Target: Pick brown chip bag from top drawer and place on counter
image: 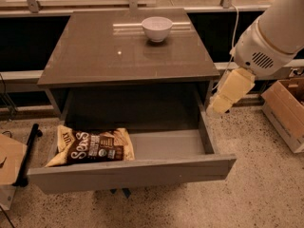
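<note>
The brown chip bag [92, 146] lies flat in the left end of the open top drawer [137, 172]. Its white lettering faces up. The counter [123, 51] is the glossy grey-brown top of the cabinet above the drawer. My gripper [229, 93] hangs from the white arm at the right. It is just outside the drawer's right rear corner, above the floor and well to the right of the bag. It holds nothing.
A white bowl [156, 28] stands on the counter near its back edge. A cardboard box [287, 110] sits on the floor at the right. Another cardboard piece [9, 160] and a black bar [27, 156] lie at the left. A cable [234, 32] hangs behind the cabinet.
</note>
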`<action>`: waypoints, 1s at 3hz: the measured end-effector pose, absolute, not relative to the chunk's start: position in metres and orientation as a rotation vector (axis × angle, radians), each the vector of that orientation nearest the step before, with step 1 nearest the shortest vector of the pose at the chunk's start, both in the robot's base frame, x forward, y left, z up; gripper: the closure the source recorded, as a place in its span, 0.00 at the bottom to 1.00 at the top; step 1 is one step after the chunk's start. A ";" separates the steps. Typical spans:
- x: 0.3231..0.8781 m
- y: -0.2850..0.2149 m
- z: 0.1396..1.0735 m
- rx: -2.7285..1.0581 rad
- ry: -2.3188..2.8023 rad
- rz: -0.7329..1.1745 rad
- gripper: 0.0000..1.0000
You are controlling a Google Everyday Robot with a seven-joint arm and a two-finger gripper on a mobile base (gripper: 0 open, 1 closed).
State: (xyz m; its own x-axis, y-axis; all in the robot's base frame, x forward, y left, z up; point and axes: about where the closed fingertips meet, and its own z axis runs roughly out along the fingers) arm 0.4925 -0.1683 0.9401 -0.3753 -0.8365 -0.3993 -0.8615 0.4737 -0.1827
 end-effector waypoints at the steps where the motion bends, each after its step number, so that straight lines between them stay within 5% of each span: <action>1: 0.496 -0.147 0.923 -1.327 2.320 0.177 0.00; 3: 0.507 -0.035 0.865 -1.323 2.297 0.531 0.00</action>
